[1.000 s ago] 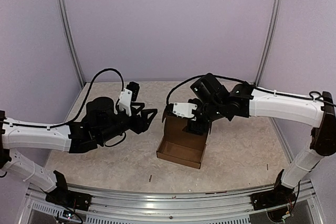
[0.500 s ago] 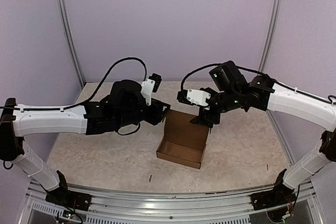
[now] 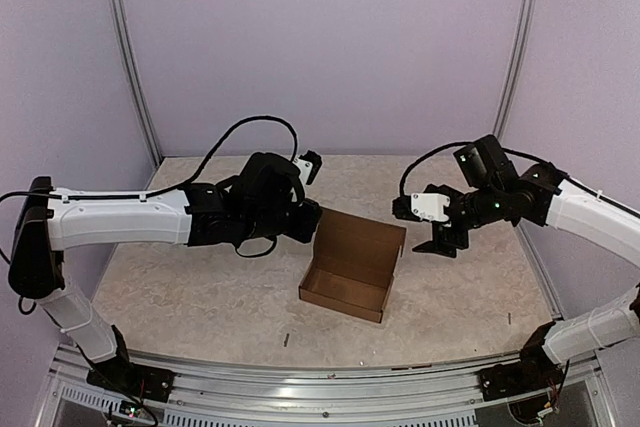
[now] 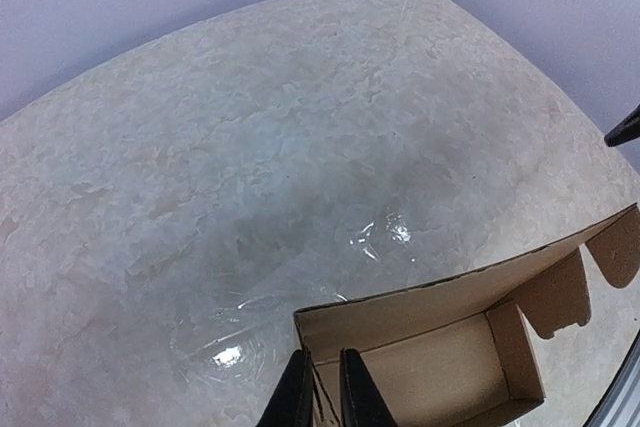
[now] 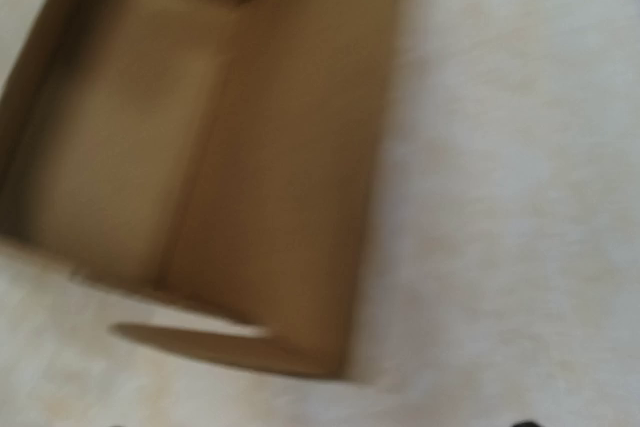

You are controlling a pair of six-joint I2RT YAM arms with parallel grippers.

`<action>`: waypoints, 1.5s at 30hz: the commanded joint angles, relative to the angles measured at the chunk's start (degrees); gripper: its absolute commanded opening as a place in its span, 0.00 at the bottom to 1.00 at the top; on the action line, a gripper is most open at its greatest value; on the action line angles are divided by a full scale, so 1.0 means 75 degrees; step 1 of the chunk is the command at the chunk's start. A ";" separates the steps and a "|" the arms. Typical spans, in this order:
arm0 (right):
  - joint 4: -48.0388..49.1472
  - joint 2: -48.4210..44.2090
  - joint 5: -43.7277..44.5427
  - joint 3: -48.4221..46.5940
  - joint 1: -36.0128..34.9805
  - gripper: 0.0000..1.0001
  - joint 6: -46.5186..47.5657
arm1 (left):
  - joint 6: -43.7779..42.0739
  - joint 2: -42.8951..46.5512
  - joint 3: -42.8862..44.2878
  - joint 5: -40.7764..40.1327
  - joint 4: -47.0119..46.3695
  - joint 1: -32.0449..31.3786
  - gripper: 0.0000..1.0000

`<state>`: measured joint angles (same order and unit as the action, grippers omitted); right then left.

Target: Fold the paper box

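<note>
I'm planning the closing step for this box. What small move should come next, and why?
Probably bring the right gripper left to the raised lid and tip it down over the open box. The left gripper seems nearly closed above the box's far-left corner. The right gripper hangs open, clear of the box.

The paper box is sitting on the table near its middle, between the 2 grippers. Its lid is standing up along the far side, and the open body is lying in front of it. The left gripper is hovering above the box's far left corner, with its fingers nearly closed. The right gripper is hanging to the right of the box, apart from it.
</note>
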<state>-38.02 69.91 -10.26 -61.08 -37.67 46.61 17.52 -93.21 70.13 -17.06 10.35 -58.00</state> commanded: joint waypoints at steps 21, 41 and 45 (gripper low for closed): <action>0.1413 0.0557 -0.1197 0.1242 0.0054 0.79 0.0261 | 0.0535 0.0167 0.0076 -0.0130 0.0664 -0.0041 0.37; 0.1551 0.0446 -0.1092 0.1503 0.0054 0.76 0.0386 | 0.0203 -0.0047 0.0176 0.0249 0.0906 0.0016 0.27; 0.1634 0.0406 -0.1146 0.1551 0.0054 0.75 0.0339 | 0.0098 -0.0189 0.0224 0.0355 0.0758 0.0128 0.23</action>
<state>-27.00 73.60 -18.22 -50.65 -37.52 49.43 19.57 -93.41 70.06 -15.70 15.55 -57.98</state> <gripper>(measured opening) 0.757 0.248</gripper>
